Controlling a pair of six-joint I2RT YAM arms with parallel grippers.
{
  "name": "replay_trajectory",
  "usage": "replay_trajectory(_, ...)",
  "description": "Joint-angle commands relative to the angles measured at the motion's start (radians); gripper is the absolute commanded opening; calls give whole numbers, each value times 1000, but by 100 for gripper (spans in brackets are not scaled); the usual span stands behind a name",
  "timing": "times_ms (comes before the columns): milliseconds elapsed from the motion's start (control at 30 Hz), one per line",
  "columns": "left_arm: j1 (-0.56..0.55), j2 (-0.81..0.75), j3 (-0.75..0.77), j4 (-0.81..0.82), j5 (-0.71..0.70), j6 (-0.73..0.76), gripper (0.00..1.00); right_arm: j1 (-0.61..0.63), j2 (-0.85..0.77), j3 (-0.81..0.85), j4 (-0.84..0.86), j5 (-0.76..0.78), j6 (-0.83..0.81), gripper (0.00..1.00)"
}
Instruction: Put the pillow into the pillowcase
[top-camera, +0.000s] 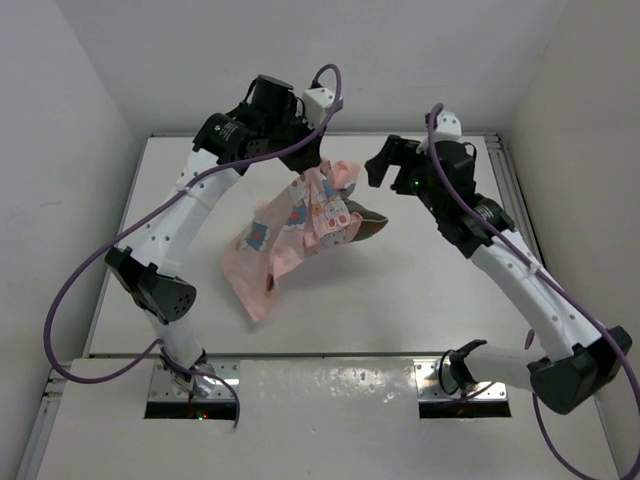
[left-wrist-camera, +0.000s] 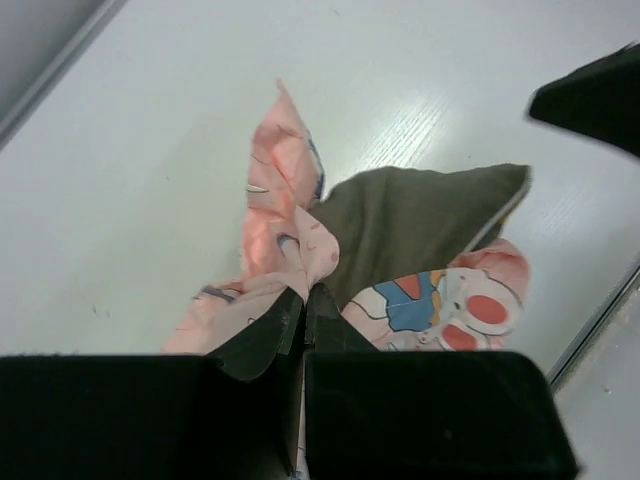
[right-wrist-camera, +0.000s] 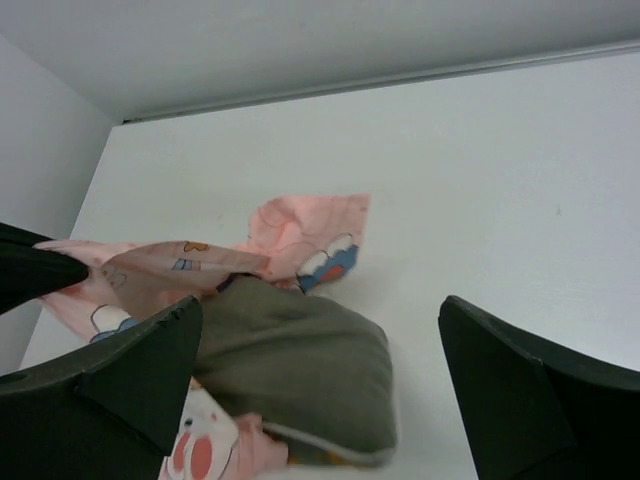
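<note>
Left gripper (left-wrist-camera: 303, 310) clamped on pillowcase (top-camera: 285, 240), cloth hanging over middle of table (top-camera: 420, 300). Pillow (left-wrist-camera: 420, 215) partly inside, grey corner poking out toward right gripper (right-wrist-camera: 320, 310). Its jaws wide apart, holding nothing.

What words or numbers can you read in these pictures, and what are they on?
There are no words or numbers that can be read.
The pillowcase: only cartoon pictures and blue and red marks, no letters that I can make out.
The pillow: plain, nothing written on it.
The left arm and the right arm: no label shows that can be read.
</note>
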Motion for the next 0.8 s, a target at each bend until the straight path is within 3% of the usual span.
replay_trajectory(0,-2,-17,1,133,-20,-26,0,-34,-23,-6,-131,46,9,99)
replay_trajectory(67,-2,-15,4,137,-12,-26,0,-55,-18,-49,-139,-11,44,99)
replay_trajectory(167,-2,-13,4,133,11,-19,0,-83,15,-177,-46,-184,124,99)
replay_trajectory(267,-2,-17,-23,129,28,1,0,-93,86,-262,88,-258,196,99)
replay_trajectory(500,-3,-27,-109,169,53,9,0,-80,202,-348,423,-290,279,99)
replay_trajectory(700,-2,-24,-115,205,74,-25,0,15,339,-418,533,-323,345,98)
replay_trajectory(767,-2,-23,-117,205,76,-26,0,34,359,-434,554,-329,353,93)
